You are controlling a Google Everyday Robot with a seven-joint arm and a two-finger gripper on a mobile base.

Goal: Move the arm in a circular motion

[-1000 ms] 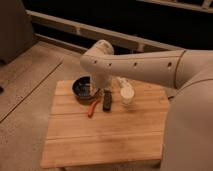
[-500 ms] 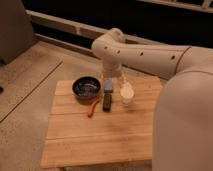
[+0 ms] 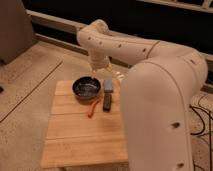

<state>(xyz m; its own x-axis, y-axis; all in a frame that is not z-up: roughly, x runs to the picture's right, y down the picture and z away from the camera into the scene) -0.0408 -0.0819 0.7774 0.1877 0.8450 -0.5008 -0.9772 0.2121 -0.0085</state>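
1. Arm [image 3: 155, 90] fills the right side. Its thick near segment rises, a link reaches left and far to a bulbous joint, and the last link drops toward the bench [image 3: 80, 142].
2. Gripper [image 3: 102, 69] hangs at the end of that drop, over the far edge of the bench, well above bowl [image 3: 86, 88] and block [image 3: 108, 86]. It seems to touch neither. It is part open.
3. Bowl is far-left on the bench, with the block just right of it. Dark bar [image 3: 106, 103] lies near-side of the block, and orange tool [image 3: 92, 107] lies just left of the bar.
4. Judgement: the task is pure motion, so the items are likely only bystanders. The wrist is probably held above them so a circle can sweep without contact.
5. Risk: the low part of a circle passes closest to the bowl rim and block, so a dip there could knock them.
6. Progress: one pose gives no way to tell how much of the circle is done.
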